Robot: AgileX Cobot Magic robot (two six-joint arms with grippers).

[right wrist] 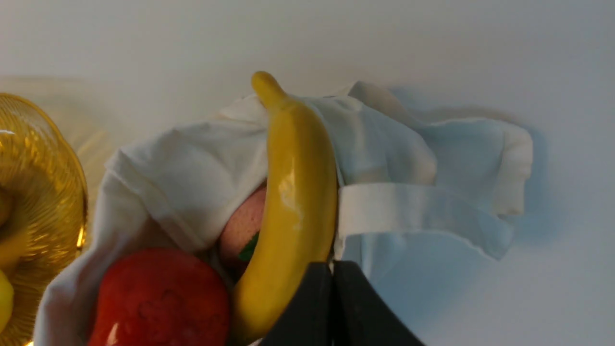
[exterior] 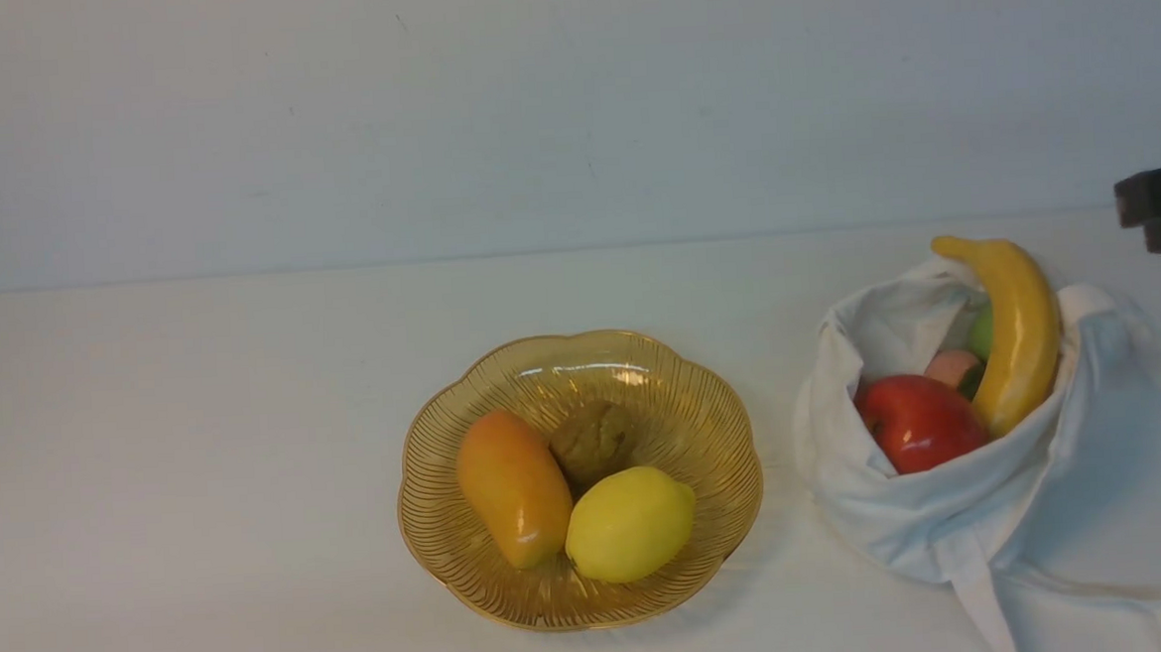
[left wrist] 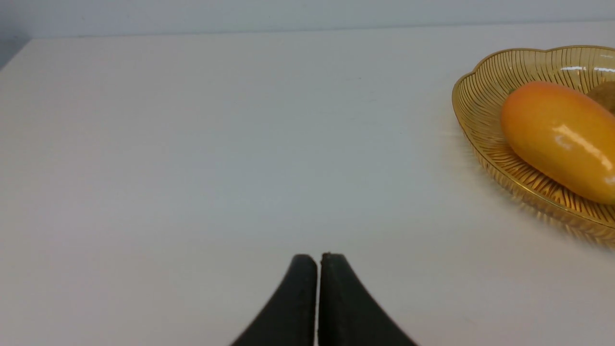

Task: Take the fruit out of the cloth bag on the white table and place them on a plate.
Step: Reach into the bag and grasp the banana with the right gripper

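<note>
Possibly the empty, closed right tool point(right wrist: 332, 265) drags the white cloth bag point(exterior: 883, 514) if fingers snag its fabric.

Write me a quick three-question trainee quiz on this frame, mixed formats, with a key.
1. True or false: the banana is in the plate.
2. Which fruit in the cloth bag is red? A) lemon B) apple C) peach
3. Fill in: the left gripper is ____ (open or shut).

Key: 1 false; 2 B; 3 shut.
</note>
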